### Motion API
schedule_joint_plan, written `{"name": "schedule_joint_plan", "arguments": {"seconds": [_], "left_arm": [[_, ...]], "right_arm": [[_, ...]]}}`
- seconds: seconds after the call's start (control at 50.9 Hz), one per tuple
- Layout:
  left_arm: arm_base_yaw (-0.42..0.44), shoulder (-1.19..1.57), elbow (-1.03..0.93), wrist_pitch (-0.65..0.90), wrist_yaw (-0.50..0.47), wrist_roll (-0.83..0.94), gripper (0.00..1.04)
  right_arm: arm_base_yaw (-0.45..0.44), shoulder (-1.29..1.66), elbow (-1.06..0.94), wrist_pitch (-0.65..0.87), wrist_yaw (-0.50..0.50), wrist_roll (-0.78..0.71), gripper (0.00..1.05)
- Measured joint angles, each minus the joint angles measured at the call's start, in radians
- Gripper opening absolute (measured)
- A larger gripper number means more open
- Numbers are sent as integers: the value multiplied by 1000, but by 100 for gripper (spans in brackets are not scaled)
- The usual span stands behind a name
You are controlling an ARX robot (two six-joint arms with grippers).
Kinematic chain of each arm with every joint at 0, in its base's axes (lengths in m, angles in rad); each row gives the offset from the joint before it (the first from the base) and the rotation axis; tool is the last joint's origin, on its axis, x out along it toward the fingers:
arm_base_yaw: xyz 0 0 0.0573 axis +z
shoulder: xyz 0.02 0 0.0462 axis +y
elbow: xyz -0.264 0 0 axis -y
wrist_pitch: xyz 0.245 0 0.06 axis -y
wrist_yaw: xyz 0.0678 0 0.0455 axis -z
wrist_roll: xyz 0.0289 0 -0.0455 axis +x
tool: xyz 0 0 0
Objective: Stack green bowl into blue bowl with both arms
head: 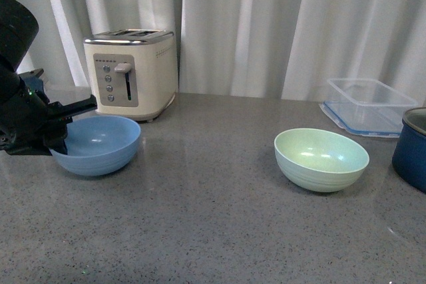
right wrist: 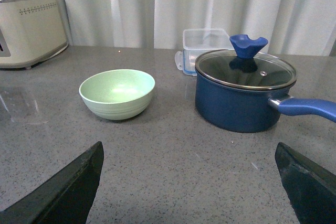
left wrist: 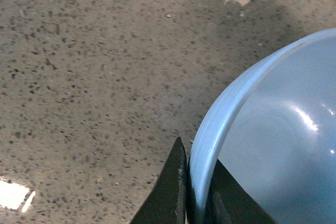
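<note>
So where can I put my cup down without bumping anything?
The big bare counter between the blue bowl and the green bowl, and all along the front. It's crowded far right by the pot and clear box, and left by the toaster.

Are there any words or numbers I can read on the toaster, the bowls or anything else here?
No text here can be read.
On the toaster, the round buttons may carry tiny marks, but they are too small to read.
On the green bowl, the blue bowl, the pot and the container, no writing shows.
</note>
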Motion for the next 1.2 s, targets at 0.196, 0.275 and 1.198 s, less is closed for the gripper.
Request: {"name": "schedule_joint_plan", "arguments": {"seconds": [0.196, 0.275, 1.198], "left_arm": [[-81, -61, 38, -10, 25, -8, 4], [-132, -66, 71, -14, 16, -11, 4], [-345, 167, 252, -82, -53, -55, 4]], "right_arm": [[0, 0, 0, 0, 0, 0, 95], [0, 0, 0, 0, 0, 0, 95], [0, 0, 0, 0, 0, 0, 95]]}}
